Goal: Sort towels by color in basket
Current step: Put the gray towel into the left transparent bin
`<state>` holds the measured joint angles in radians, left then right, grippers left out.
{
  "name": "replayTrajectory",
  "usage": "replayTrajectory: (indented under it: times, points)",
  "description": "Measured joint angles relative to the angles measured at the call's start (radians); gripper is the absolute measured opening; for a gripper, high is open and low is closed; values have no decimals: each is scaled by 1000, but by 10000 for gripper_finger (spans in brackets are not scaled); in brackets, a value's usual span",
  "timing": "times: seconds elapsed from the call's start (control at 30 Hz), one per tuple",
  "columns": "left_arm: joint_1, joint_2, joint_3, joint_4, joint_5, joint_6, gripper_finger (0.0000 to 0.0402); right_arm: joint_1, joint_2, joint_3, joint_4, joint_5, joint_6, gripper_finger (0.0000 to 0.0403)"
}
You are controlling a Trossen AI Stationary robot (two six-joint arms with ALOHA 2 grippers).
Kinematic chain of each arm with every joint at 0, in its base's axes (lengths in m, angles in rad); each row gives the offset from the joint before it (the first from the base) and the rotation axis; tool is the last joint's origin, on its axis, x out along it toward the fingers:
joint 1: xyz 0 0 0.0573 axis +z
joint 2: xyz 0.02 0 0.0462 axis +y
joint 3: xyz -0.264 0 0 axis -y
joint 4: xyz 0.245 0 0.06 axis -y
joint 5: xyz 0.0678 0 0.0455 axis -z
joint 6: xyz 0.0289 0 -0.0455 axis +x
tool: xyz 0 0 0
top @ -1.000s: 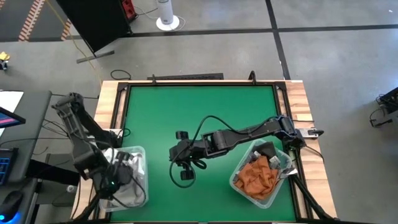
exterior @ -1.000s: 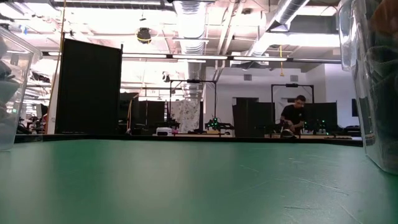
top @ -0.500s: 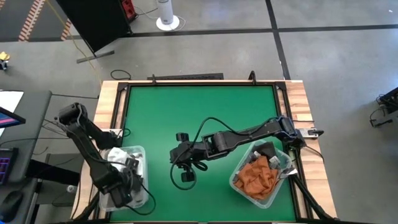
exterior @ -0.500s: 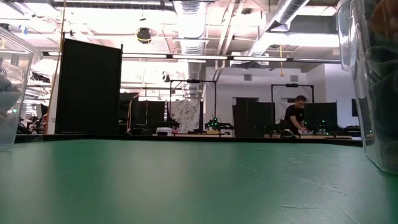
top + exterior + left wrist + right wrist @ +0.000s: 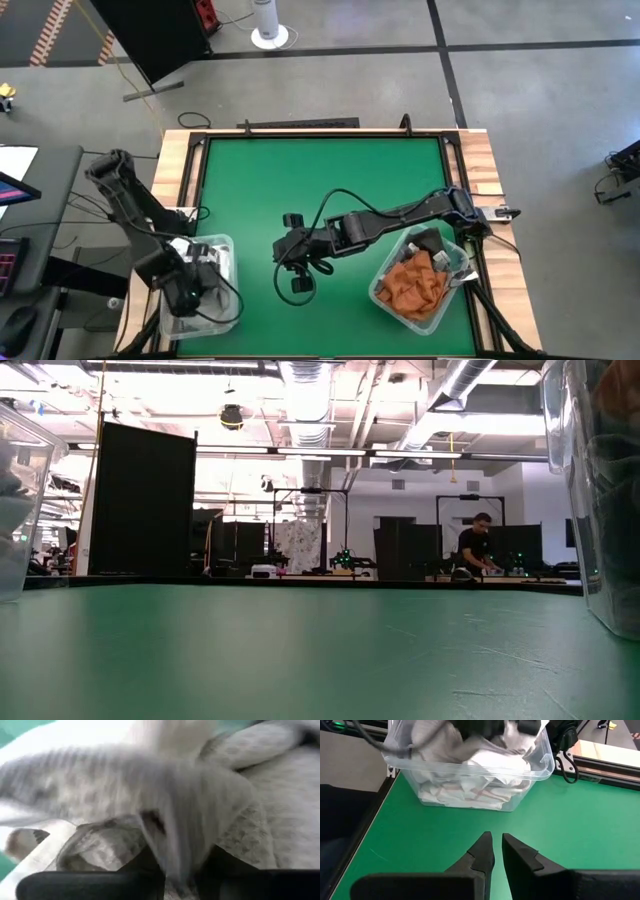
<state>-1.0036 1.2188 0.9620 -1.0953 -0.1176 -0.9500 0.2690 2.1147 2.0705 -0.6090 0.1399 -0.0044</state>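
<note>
1. We see the green table (image 5: 320,190) filling the frame inside its wooden border, both dark arms reaching over it.
2. The right arm stretches from the right edge toward the middle of the table. The right gripper (image 5: 498,851) hangs well above bare green mat, its fingers nearly together with a thin gap between them and nothing in them.
3. The left arm bends down over the table's near-left corner, into the left bin.
4. That clear plastic left bin (image 5: 540,772) holds the pale towels (image 5: 470,787): white cloth and white-and-grey checked cloth, piled loosely.
5. A second clear bin (image 5: 462,290) sits at the near-right corner, well apart from the first. In it lie the rust orange towels (image 5: 412,283), with a dark grey towel (image 5: 428,241) at the bin's far end.
6. The left gripper (image 5: 190,292) is down among the pale cloth. In its wrist view a fold of checked towel (image 5: 170,820) runs between the two dark fingers (image 5: 145,862), which pinch it.
7. Across the room, in the low view, a person (image 5: 472,550) in dark clothes stands at a bench.
</note>
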Motion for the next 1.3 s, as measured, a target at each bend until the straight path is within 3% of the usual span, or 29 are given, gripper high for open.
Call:
replayTrajectory:
  times: [0.3,0.53,0.73,1.07,1.3]
  points:
    - [25,-6,-296,305,125,-222,51,12,0,0,1,0,4,72]
    - [81,-105,-207,254,165,-212,40,12,0,0,4,0,0,72]
    - [88,-176,-123,197,43,-212,38,3,0,0,-6,0,-3,72]
    - [80,-210,-29,108,-76,-38,38,4,-10,-1,-46,0,12,72]
    - [47,-209,-94,59,-50,-109,38,4,-92,-1,-137,1,15,72]
